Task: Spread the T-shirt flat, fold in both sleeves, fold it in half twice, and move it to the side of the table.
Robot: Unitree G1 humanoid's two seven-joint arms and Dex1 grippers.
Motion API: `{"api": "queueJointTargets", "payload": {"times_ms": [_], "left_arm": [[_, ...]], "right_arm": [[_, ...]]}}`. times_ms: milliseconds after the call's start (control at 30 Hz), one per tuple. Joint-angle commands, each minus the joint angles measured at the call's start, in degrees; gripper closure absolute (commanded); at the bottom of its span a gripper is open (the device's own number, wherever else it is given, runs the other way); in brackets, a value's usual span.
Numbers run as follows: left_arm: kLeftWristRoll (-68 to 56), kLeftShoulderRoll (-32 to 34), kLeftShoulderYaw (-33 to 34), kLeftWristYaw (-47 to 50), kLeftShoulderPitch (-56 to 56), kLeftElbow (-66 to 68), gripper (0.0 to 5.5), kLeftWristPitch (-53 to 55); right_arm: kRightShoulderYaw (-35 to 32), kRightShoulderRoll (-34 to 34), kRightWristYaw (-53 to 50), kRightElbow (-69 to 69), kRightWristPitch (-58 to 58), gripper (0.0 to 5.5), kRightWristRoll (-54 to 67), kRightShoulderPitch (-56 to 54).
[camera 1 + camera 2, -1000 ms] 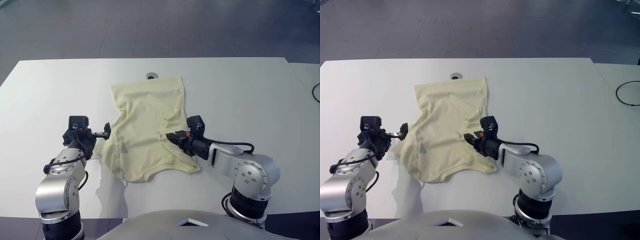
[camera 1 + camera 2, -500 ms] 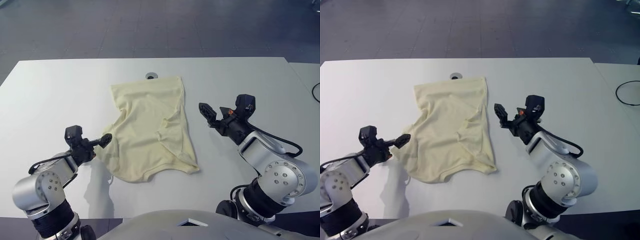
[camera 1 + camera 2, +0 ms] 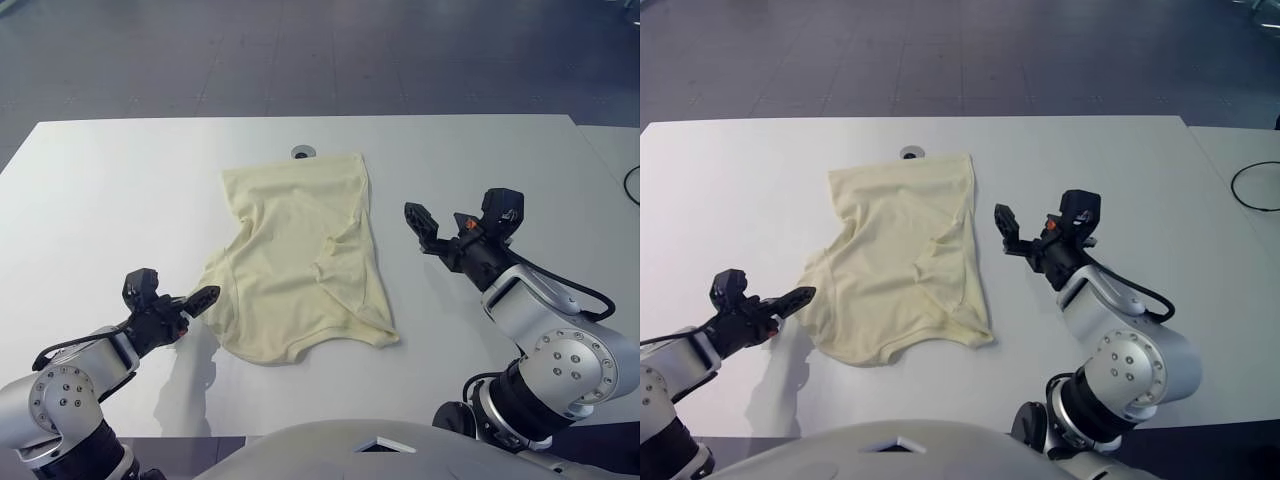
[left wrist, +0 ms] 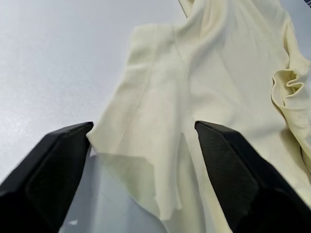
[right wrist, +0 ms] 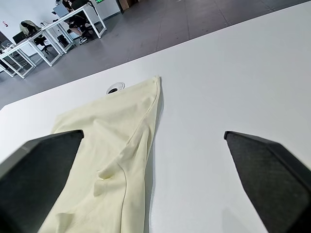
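One T-shirt (image 3: 300, 250), left gripper (image 3: 172, 293), right gripper (image 3: 458, 213), both spread

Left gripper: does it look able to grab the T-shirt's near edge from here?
Probably yes. The left gripper is open, and the T-shirt edge lies just ahead of its fingers on the table, with nothing between them.

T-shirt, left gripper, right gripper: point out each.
T-shirt (image 3: 295, 250), left eye view, middle of cloth.
left gripper (image 4: 143, 127), left wrist view, midway between open jaws.
right gripper (image 5: 153, 135), right wrist view, midway between open jaws.
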Motion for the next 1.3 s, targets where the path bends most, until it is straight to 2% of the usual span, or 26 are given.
{"api": "queueJointTargets", "payload": {"times_ms": [33,600,933,1167,1300], "left_arm": [[-3.1,-1.5,-0.6,3.9,0.3,4.1,2.37,4.1],[-9.7,-3.4,1.3,13.5,-1.0,5.2,5.45,4.1],[-7.1,-1.2,2.5,15.9,-5.7,9.3,5.49,4.1],[0.7,11.1,2.1,12.9,-14.2,25.0,5.49,-4.9],[3.4,15.3,2.1,10.8,-16.5,30.6,5.49,-8.9]], "right_arm": [[1.2,10.9,-1.1,0.0,-1.1,0.1,-0.4,4.4],[1.6,9.7,-1.5,2.0,-2.0,0.1,0.2,4.3],[1.0,9.0,-1.5,2.8,-2.0,0.1,0.3,3.1],[-0.1,6.3,-1.0,5.3,-2.2,0.1,0.3,0.0],[-0.2,5.5,-0.8,6.4,-2.1,0.1,0.5,-1.0]]}}
